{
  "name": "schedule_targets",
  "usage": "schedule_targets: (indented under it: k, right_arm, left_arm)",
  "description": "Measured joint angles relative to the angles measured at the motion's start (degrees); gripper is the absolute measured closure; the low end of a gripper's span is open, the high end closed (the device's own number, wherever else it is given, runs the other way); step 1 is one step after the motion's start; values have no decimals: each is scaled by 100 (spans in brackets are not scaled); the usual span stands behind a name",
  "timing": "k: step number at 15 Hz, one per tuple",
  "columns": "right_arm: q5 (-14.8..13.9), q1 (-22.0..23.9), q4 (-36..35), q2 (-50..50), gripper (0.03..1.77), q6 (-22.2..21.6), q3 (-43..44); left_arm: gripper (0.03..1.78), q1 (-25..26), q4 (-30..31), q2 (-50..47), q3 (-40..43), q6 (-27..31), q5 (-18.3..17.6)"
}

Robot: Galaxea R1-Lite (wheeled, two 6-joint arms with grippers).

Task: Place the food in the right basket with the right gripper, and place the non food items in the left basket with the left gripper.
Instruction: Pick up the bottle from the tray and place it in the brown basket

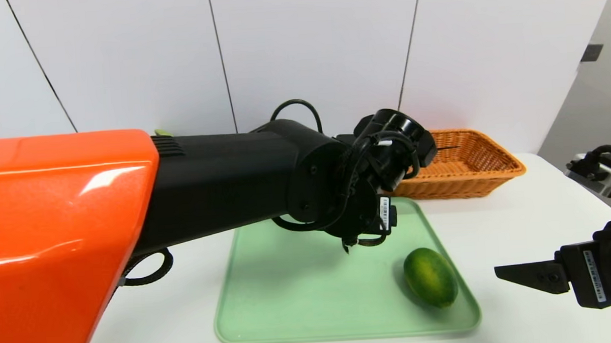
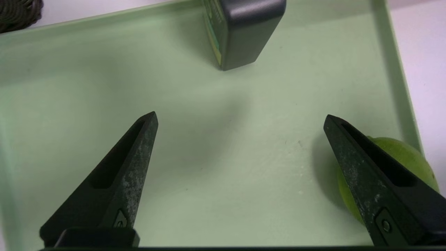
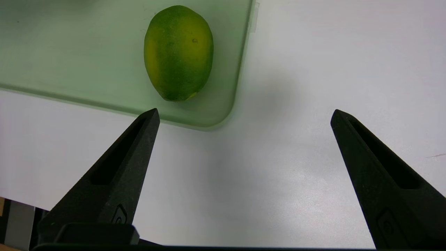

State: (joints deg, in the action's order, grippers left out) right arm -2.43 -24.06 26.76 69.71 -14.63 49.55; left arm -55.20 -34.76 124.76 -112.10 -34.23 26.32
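Glossy orange shell (image 1: 57, 226) nearest the camera, with a matte black arm reaching to the left gripper (image 2: 240, 174); fingers scuffed, wide apart, above the green tray (image 2: 223, 139). Right gripper (image 3: 245, 167): fingers apart, nothing between them, over white tabletop (image 3: 278, 195) beside the tray. Smooth oval fruit (image 3: 178, 52), green with yellow patches, lies inside the tray near its corner. Dark angular bottle (image 2: 244, 31) bears a label, text illegible. Tan woven basket (image 1: 468, 176) sits behind the tray; dark woven basket (image 2: 19, 14) shows only partly. Barcode labels mark both grippers.

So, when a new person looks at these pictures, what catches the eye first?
The glossy orange shell of the left arm, filling the left side of the head view. Next, the green oval fruit on the pale green tray, and the orange-tan wicker basket behind it.
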Motion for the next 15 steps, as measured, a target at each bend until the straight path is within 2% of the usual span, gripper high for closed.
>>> schedule_targets:
  k: [5,15]
  right_arm:
    - [-16,4,22,2,10,17,26]
    - [-29,54,52,24,10,166,37]
  left_arm:
    - [12,43,717,247,-16,196,-28]
    - [12,335,1362,633,0,286,-15]
